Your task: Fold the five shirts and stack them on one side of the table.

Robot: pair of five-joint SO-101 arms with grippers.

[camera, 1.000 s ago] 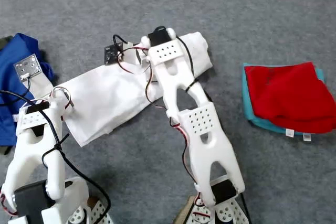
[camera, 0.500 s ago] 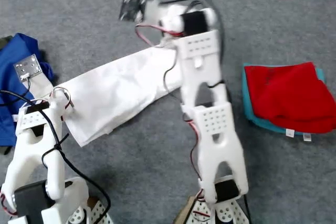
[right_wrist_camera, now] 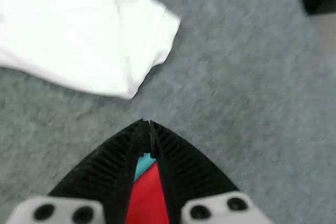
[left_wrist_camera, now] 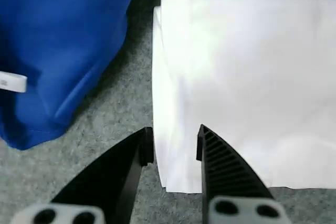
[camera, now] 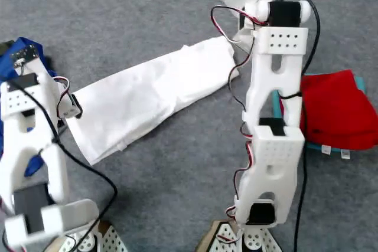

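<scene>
Grey cloth-covered surface (camera: 147, 193). The white shirt (camera: 153, 101) lies flat across the middle, folded into a long band that runs diagonally from near left to far right; its near-left end is squared, its far end softer. The blue shirt (camera: 15, 57) is bunched and unfolded at the left edge, just beside the white shirt's near-left end, with a strip of grey between the two in the left wrist view. A small white tag (left_wrist_camera: 11, 82) shows on the blue cloth. The left arm (camera: 29, 146) stands over the blue shirt. The left end effector (left_wrist_camera: 174, 140) sits above the white shirt's short end, close to its corner. Its fingers are parted by a narrow gap with the shirt's edge showing between them and nothing held; whether they touch the cloth cannot be told. On the right side the red shirt (camera: 333, 110) lies folded on a teal shirt (camera: 313, 144), whose edge peeks out along the near side; two small tags (camera: 325, 149) sit at that edge. The right arm (camera: 274, 104) is stretched toward the far edge, between the white shirt's far end and the red stack. The right end effector (right_wrist_camera: 146, 125) has its fingers pressed together, empty, over bare grey, near the white shirt's far end but apart from it. Red and teal show between the finger bases.
</scene>
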